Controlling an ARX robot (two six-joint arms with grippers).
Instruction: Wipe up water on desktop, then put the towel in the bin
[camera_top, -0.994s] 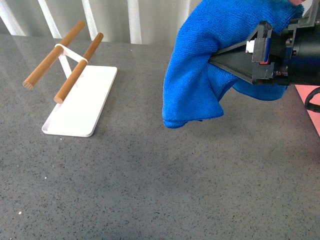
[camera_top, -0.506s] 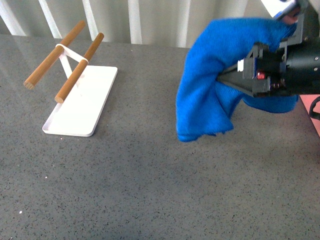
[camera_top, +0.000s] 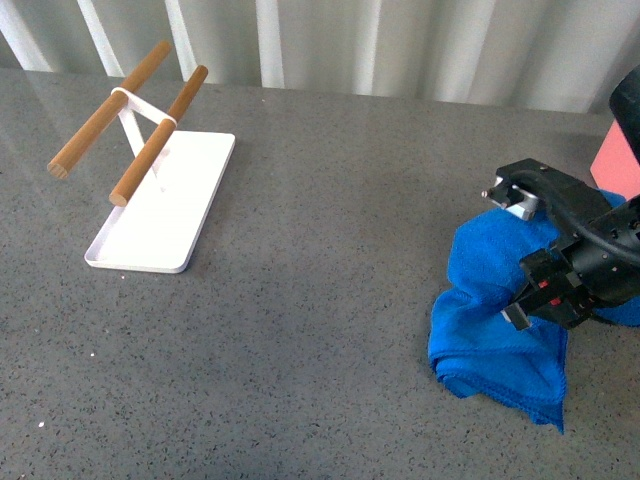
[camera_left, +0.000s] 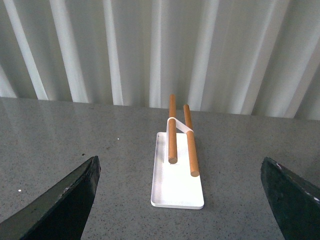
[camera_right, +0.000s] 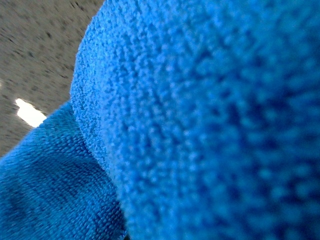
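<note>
We count one tray (camera_top: 190, 180), two rods (camera_top: 105, 115), and one towel (camera_top: 490, 340) right of the tray. The left fingers (camera_left: 65, 200) are wide; the right fingers (camera_top: 535, 295) are sunk in the towel, grip unclear.

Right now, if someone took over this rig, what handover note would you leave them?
Left hand: open, empty.
Right hand: sunk into the towel, apparently shut on it; the towel rests on the desktop, right side.
Bin: far right edge, beyond the towel.
Done: towel is down on the surface; no water visible.
Left: finish wiping, then put the towel in the bin.
</note>
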